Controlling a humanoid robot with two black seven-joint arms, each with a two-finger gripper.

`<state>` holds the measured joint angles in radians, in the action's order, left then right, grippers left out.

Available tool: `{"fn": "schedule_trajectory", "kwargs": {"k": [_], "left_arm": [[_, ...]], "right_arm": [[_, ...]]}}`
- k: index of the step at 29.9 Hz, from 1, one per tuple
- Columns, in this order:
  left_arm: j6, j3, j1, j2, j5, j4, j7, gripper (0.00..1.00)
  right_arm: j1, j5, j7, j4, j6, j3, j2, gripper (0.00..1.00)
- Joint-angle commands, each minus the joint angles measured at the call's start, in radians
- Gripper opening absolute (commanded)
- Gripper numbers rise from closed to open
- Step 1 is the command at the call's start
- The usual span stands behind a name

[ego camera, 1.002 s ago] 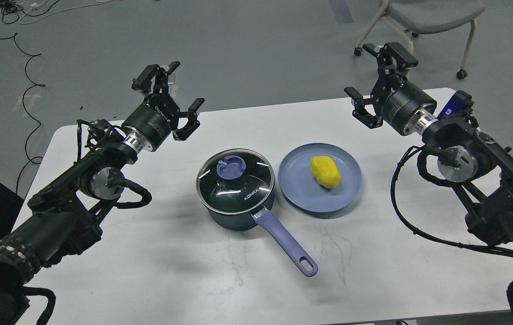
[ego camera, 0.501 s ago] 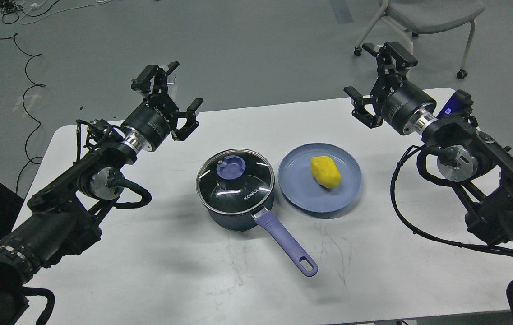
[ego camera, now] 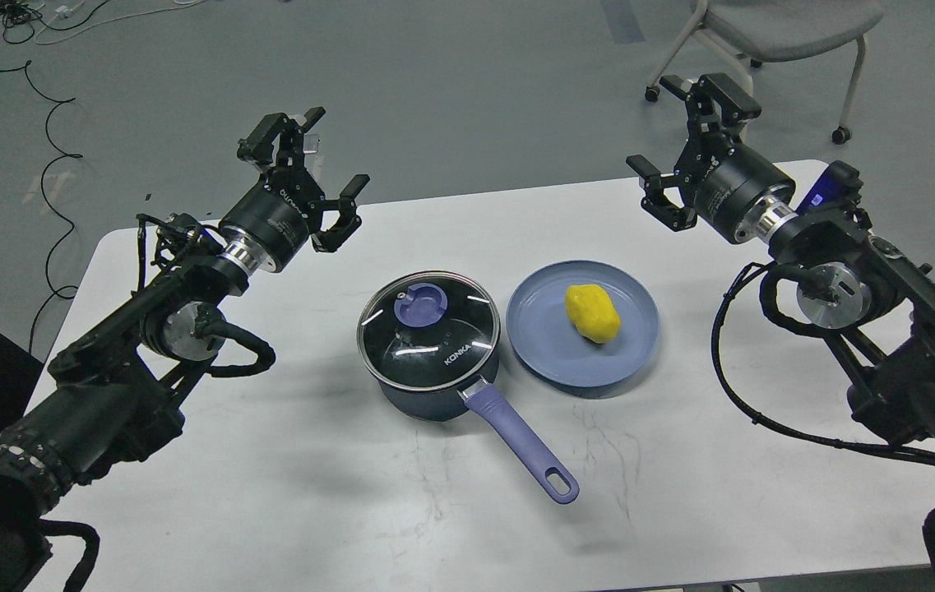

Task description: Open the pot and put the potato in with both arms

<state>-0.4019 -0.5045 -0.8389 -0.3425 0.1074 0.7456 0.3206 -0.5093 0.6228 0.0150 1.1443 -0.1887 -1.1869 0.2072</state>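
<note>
The dark-blue pot (ego camera: pixel 434 395) stands mid-table with its glass KONKA lid (ego camera: pixel 428 329) on, purple knob (ego camera: pixel 422 303) on top, and its lavender handle (ego camera: pixel 523 444) pointing toward the front right. The yellow potato (ego camera: pixel 592 312) lies on a flat blue-grey plate (ego camera: pixel 541 337) just right of the pot. My left gripper (ego camera: pixel 311 168) is open and empty, raised up and to the left of the pot. My right gripper (ego camera: pixel 685 136) is open and empty, raised up and to the right of the plate.
The white table (ego camera: pixel 335 493) has rounded edges; its far edge runs just behind both grippers. A grey chair on castors (ego camera: pixel 771 33) stands on the floor behind the right arm. Black cables (ego camera: pixel 48 148) lie on the floor at the far left.
Both grippers have stayed in place. Pot, lid, potato and plate have not moved.
</note>
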Motion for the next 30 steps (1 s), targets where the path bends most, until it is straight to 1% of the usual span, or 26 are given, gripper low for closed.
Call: {"fn": "schedule_trajectory", "kwargs": {"k": [1, 11, 14, 16, 17, 18, 19, 20, 21, 22, 24, 25, 26, 28, 29, 30], "left_arm": [[0.008, 0.001, 0.0, -0.001, 0.0, 0.0, 0.002, 0.98], [0.009, -0.003, -0.002, -0.004, 0.002, 0.0, 0.005, 0.98], [0.015, 0.004, -0.025, -0.029, 0.009, 0.0, 0.009, 0.98], [0.032, 0.006, -0.042, -0.05, 0.09, 0.003, 0.026, 0.98], [0.05, 0.004, -0.048, -0.055, 0.186, 0.005, 0.061, 0.98], [0.084, 0.004, -0.057, -0.061, 0.295, 0.008, 0.124, 0.98], [0.106, 0.004, -0.063, -0.067, 0.351, 0.012, 0.159, 0.98], [0.132, 0.004, -0.068, -0.075, 0.407, 0.024, 0.168, 0.98], [0.184, 0.006, -0.068, -0.099, 0.508, 0.065, 0.168, 0.98], [0.21, 0.007, -0.068, -0.116, 0.555, 0.096, 0.168, 0.98], [0.277, 0.014, -0.052, -0.196, 0.708, 0.269, 0.168, 0.98], [0.291, 0.023, -0.048, -0.222, 0.748, 0.317, 0.168, 0.98], [0.351, 0.049, -0.03, -0.258, 0.844, 0.396, 0.168, 0.98], [0.463, 0.081, -0.013, -0.28, 0.978, 0.446, 0.168, 0.98], [0.592, 0.125, -0.005, -0.285, 1.118, 0.475, 0.168, 0.98], [0.66, 0.154, -0.005, -0.289, 1.176, 0.485, 0.168, 0.98]], "right_arm": [[0.0, 0.0, -0.001, 0.0, 0.0, 0.0, 0.0, 1.0], [0.002, 0.0, -0.001, 0.002, 0.0, 0.0, 0.001, 1.0], [0.0, 0.0, -0.001, 0.002, 0.0, -0.002, 0.003, 1.0], [0.002, 0.0, -0.003, 0.002, 0.0, -0.002, 0.012, 1.0], [0.002, 0.0, -0.003, 0.002, 0.0, 0.0, 0.014, 1.0], [0.002, 0.002, -0.003, 0.002, 0.001, -0.002, 0.015, 1.0], [0.003, 0.0, -0.003, 0.002, 0.002, -0.002, 0.015, 1.0], [0.003, 0.0, -0.003, 0.002, 0.002, -0.003, 0.015, 1.0], [0.006, 0.0, -0.003, 0.002, 0.002, -0.004, 0.015, 1.0], [0.006, 0.0, -0.003, 0.002, 0.002, -0.004, 0.015, 1.0], [0.008, 0.0, -0.003, 0.002, 0.002, -0.005, 0.021, 1.0], [0.008, 0.0, -0.003, 0.002, 0.002, -0.005, 0.024, 1.0], [0.008, 0.0, -0.003, 0.002, 0.002, -0.005, 0.024, 1.0], [0.008, 0.0, -0.004, 0.002, 0.002, -0.005, 0.024, 1.0], [0.008, 0.0, -0.004, 0.002, 0.002, -0.005, 0.026, 1.0], [0.008, 0.0, -0.004, 0.002, 0.002, -0.005, 0.026, 1.0]]}}
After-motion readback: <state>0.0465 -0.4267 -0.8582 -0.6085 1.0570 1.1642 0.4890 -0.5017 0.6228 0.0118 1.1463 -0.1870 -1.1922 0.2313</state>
